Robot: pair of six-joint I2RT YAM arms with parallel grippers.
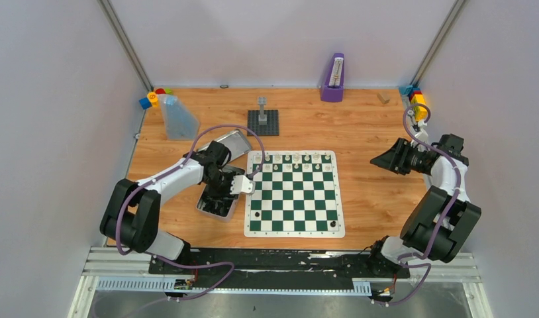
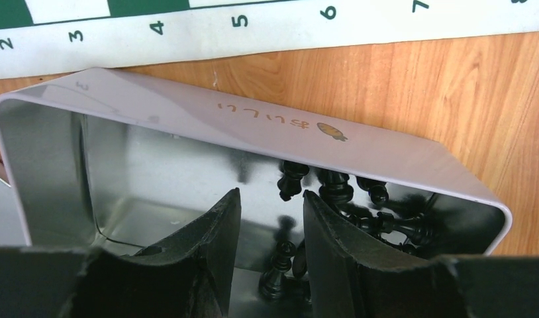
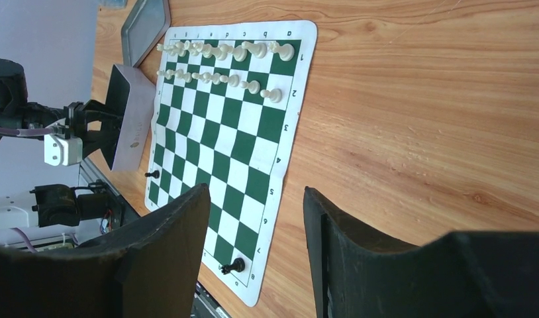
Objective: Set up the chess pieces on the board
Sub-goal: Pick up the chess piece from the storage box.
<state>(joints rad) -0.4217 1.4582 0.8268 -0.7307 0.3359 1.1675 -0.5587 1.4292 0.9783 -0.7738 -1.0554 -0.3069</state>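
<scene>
The green and white board lies mid-table. Cream-white chess pieces fill its two far rows. Two black pieces stand near the front, one left and one right. My left gripper reaches down into the silver tin. In the left wrist view its jaws are open, with a black piece standing between them untouched. Several more black pieces lie in the tin's corner. My right gripper hovers open and empty right of the board; it also shows in the right wrist view.
The tin's lid lies behind the tin. A grey brick tower on a dark baseplate, a blue translucent container, a purple stand and coloured bricks stand along the back.
</scene>
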